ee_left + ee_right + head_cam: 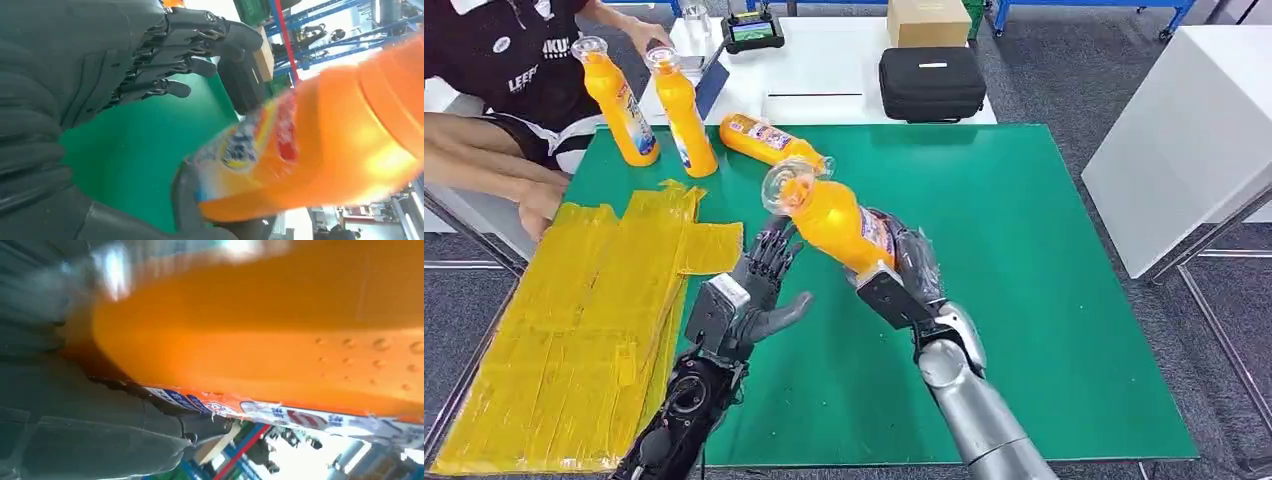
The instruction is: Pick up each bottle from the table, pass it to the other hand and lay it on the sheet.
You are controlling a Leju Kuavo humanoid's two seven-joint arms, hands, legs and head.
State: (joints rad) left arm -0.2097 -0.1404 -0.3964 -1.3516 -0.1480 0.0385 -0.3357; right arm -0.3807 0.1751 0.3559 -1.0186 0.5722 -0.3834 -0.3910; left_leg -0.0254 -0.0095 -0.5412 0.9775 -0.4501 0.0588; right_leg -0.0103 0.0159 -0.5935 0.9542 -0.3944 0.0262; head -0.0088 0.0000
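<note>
The right hand [902, 262] grasps an orange plastic bottle with a clear cap and printed label [829, 214] around its lower body and holds it above the middle of the green table mat [1044, 280], tilted with the cap toward the far left. In the right wrist view the bottle's orange body [260, 330] lies close against the palm, though that picture is too blurred to make out how each finger sits. The left hand [762, 285] is released, its dark fingers [200, 47] spread and holding nothing, just beside and below the bottle's neck; the left wrist view shows the bottle's labelled body [320, 145] close before the palm but apart from it.

The crumpled yellow sheet [574, 330] covers the mat's left side, reaching the near left corner. Two more orange bottles stand upright near the far left corner, one [621, 102] left of the other [683, 112], and a third [772, 141] lies on its side by the far edge. A person's hand [536, 208] rests at the left edge by the sheet. Beyond the mat, a black zipped case [931, 83] sits on a white table [824, 70].
</note>
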